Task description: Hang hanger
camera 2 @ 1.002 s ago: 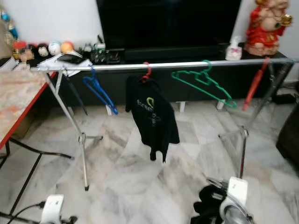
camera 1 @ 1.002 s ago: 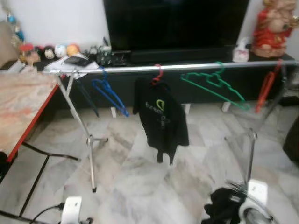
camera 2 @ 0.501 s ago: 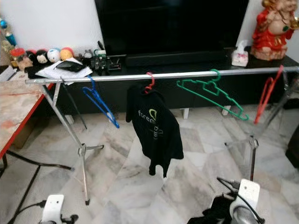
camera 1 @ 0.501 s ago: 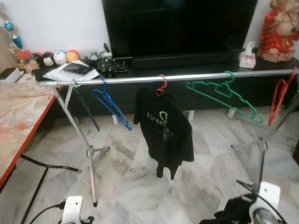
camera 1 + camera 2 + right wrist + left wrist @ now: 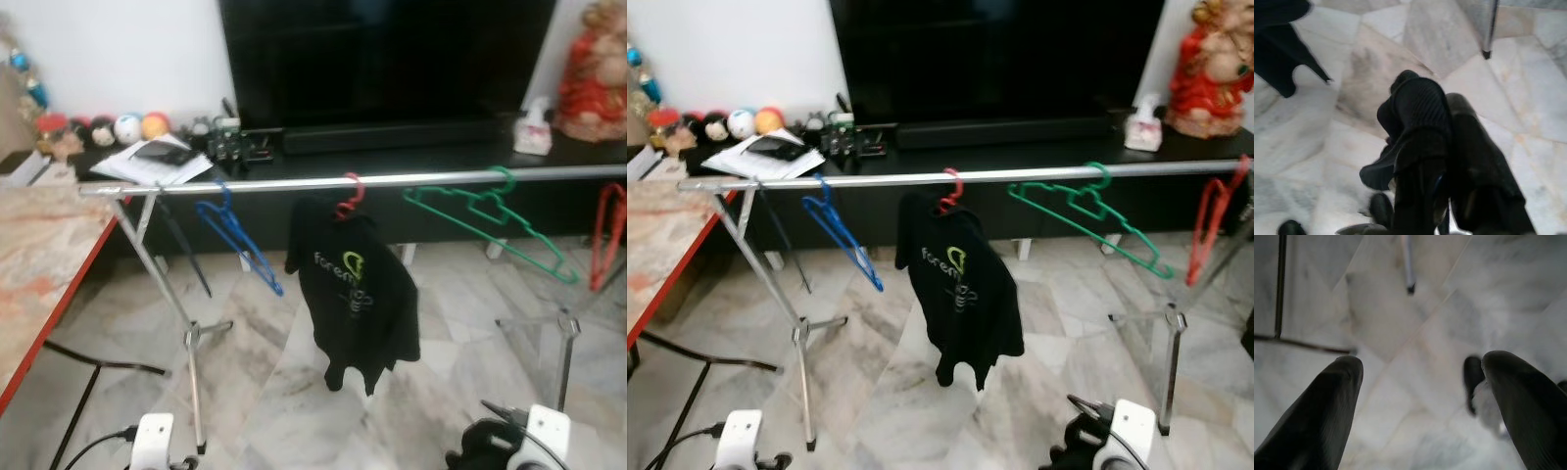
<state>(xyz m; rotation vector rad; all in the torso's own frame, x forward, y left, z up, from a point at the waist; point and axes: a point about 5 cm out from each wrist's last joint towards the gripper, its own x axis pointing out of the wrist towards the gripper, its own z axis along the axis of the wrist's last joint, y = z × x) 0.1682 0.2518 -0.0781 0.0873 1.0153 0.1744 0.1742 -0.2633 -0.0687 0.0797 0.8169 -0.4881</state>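
The right gripper is clenched, its two black fingers pressed together with dark fabric bunched around them. It seems to be a garment, probably on a hanger, though no hanger itself can be made out there. In the head views this arm sits low at the right, with a dark bundle beside its white wrist, well below the rail. The left gripper hangs idle with its fingers spread wide apart over the marble floor, grasping nothing.

Farther out stands a drying rack whose silver rail runs across the scene on splayed metal legs. From the rail's left end to its right hang a blue hanger, a red hanger carrying a black T-shirt with a green logo, a bare green hanger and, near the right end, another red hanger. Behind the rack sit a dark television and a low black cabinet; the desk, with its marble-patterned top and red edge, lies off the rack's left end.

As I judge it, one shirt is already hung, and the bundle in the right gripper is the item left to do. It is not yet raised to the rail, so lifting it and hooking it into a free gap, perhaps between the shirt and the green hanger, all lies ahead.
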